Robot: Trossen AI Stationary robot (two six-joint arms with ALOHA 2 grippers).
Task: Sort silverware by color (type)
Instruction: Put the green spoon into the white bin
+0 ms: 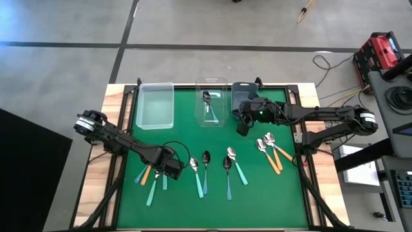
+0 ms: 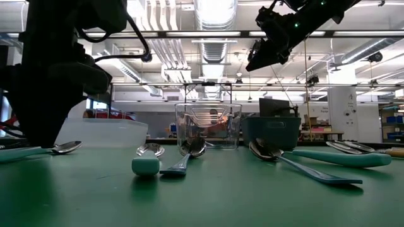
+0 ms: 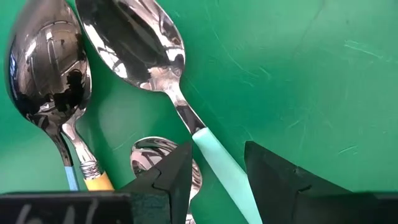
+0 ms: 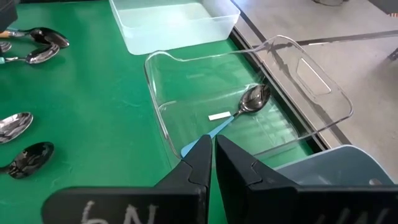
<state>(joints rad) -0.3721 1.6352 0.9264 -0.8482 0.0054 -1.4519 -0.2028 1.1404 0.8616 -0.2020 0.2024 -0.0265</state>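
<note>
Your two arms are dark, slim and jointed, each with a white band near its base and black cable looping alongside. The right gripper [image 1: 243, 129] housing shows a green light.

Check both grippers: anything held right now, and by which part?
Nothing is held. The left gripper has its jaws open astride the mint-handled spoon's handle, not clamped. The right gripper is shut on nothing to the right of the clear bin.

White handwritten marks, partly cut off, stand on the right gripper's [image 4: 210, 155] dark body; they look like "6N". Similar marks on the left gripper [image 3: 214, 168] cannot be read.
</note>
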